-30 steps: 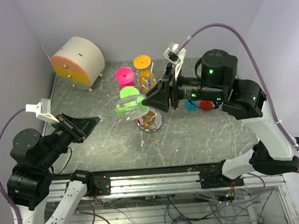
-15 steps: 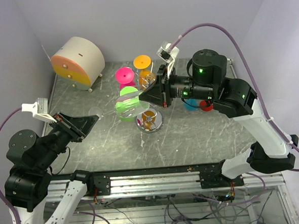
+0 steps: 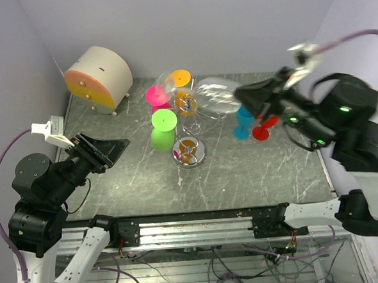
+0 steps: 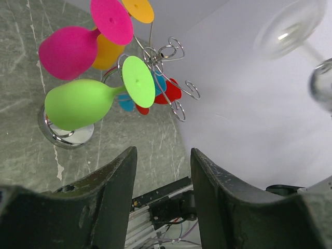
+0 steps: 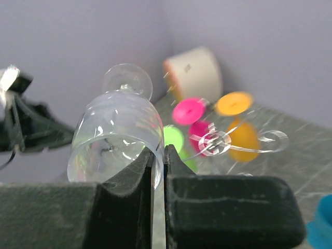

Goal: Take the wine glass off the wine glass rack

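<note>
Starting on your left, the left gripper [image 3: 106, 150] sits high and well left of the wine glass rack [image 3: 188, 153], jaws spread wide with nothing in them; its wrist cam looks between the fingers [image 4: 116, 176] straight at the rack. Behind-left of the rack there's a cream drum-shaped cabinet [image 3: 98, 73] with orange drawer fronts. The rack itself is thin silver wire with curly spiral hooks [image 4: 166, 54] over a shiny round chrome base [image 4: 67, 136]. A green glass [image 3: 163, 131], a pink glass [image 3: 155, 95] and an orange glass [image 3: 181, 78] hang on it, so you can't really see the centre post. The wine glass [image 3: 215, 96] is the clear one: it's up in the air just right of the rack top, on its side, foot pointing back toward the rack and off the hooks. It's see-through and smeared, so its outline is tough to trace. The right gripper [image 3: 247, 96] is pinched tight on the bowl's rim [image 5: 116, 137], fingers [image 5: 176, 192] covering part of it. Right of the rack, a blue glass [image 3: 244, 122] and a red glass [image 3: 262, 132] are half hidden behind that arm.
</note>
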You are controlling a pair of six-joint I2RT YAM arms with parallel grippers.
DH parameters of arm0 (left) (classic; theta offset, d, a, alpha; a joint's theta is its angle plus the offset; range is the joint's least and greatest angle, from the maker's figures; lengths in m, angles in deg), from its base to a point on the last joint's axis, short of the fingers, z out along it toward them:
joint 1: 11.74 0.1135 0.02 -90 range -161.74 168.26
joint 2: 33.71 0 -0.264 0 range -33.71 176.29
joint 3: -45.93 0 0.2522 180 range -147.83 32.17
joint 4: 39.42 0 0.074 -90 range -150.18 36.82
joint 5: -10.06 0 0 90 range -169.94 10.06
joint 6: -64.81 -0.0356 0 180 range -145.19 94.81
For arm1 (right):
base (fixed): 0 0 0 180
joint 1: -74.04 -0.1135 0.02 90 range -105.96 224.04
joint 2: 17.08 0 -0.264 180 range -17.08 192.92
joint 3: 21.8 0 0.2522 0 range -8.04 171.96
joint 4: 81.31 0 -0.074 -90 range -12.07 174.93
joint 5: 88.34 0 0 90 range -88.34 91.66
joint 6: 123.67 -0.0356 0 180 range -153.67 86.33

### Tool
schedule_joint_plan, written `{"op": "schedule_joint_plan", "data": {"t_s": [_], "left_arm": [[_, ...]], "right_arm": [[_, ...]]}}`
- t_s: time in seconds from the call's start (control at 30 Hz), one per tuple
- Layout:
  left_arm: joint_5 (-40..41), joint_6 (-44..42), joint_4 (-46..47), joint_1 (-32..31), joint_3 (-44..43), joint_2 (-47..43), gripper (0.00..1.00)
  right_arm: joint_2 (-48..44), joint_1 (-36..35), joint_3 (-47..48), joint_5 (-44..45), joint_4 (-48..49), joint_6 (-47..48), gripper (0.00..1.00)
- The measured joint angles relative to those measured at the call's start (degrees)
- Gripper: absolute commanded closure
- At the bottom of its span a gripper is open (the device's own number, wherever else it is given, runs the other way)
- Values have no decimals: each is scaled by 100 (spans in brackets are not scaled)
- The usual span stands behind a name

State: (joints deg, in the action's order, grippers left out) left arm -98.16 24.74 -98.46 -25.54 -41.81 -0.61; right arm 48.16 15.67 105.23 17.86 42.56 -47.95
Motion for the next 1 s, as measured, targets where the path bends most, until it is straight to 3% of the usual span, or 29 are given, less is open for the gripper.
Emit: {"op": "schedule_joint_plan", "data": {"t_s": [0.23, 0.37, 0.47, 0.57, 0.67, 0.77, 0.9, 1.0], "left_arm": [[2, -15, 7, 0, 0, 31, 47], [4, -46, 11, 0, 11, 79, 47], [4, -48, 17, 0, 50, 94, 47], [4, -48, 24, 0, 72, 92, 47], [4, -48, 35, 0, 111, 79, 47], [9, -50, 24, 0, 164, 57, 47], [42, -107, -50, 0, 173, -4, 47], [109, -177, -133, 0, 168, -48, 47]], "right_arm": [[-369, -4, -13, 2892, 879, 1235, 100], [216, 13, -203, 4074, 1606, 2332, 100], [1034, 229, 35, 4470, 1821, 2898, 100], [1930, 785, 586, 4367, 1617, 3005, 100], [2776, 1805, 1401, 3862, 1025, 2787, 100], [3228, 3071, 1652, 3038, 575, 2280, 100], [3928, 5176, 2000, 1311, -415, 1213, 100], [4221, 6402, 1655, 422, -820, 649, 100]]}}
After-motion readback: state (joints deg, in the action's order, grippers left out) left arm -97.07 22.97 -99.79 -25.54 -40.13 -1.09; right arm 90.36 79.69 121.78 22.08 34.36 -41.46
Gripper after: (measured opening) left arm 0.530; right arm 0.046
